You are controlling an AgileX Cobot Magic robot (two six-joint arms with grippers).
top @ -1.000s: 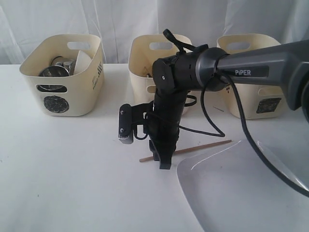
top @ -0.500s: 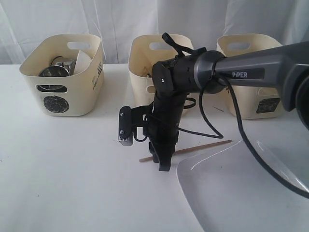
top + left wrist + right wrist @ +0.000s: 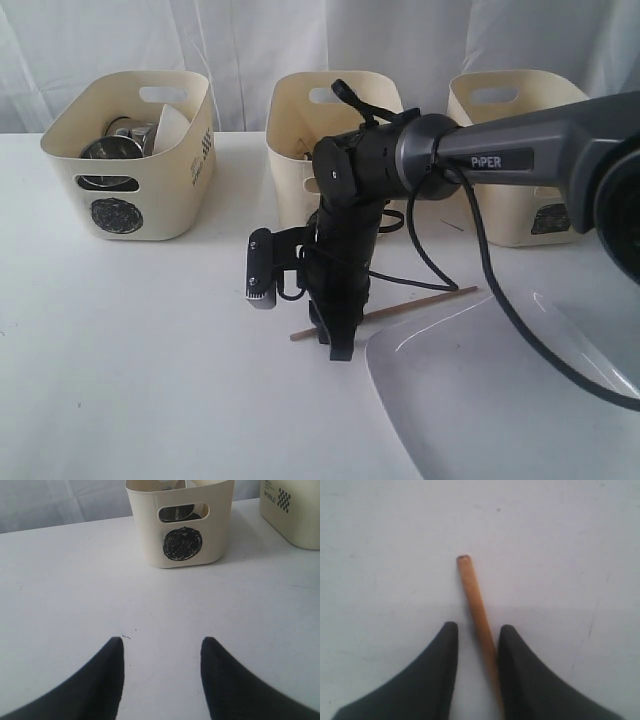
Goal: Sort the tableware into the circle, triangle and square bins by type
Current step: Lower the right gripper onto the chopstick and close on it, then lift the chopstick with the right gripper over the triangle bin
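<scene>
Now, your right gripper (image 3: 338,345) stands on the table (image 3: 130,350) in front of the middle bin (image 3: 290,170). Its jaws are apart, with the chopstick (image 3: 474,597) lying between them. The stick is not clamped yet: there is a gap on one side, and on the other side it lies against one finger or very near it.

The left gripper (image 3: 161,641) is also apart and empty, and it faces the circle bin (image 3: 150,535), which is left of the middle bin.

Please watch these risks:

- The stick is round and thin and not centred between the jaws. When you close them, one finger may push it first, so it may roll or jump out.
- You hold it near one end. The long part reaches away toward the plate (image 3: 500,400), which lies in front and right of the middle bin. After the lift this long part may hang down and turn in the grip, or slip out.
- The far part of the stick lies close to the plate rim, so dragging it sideways may catch the rim.
- The arm hides the mark on the middle bin. Check the mark before you drop the stick, or it may go into the wrong bin.
- If the tips are too high, they may close over the stick and miss it.
</scene>
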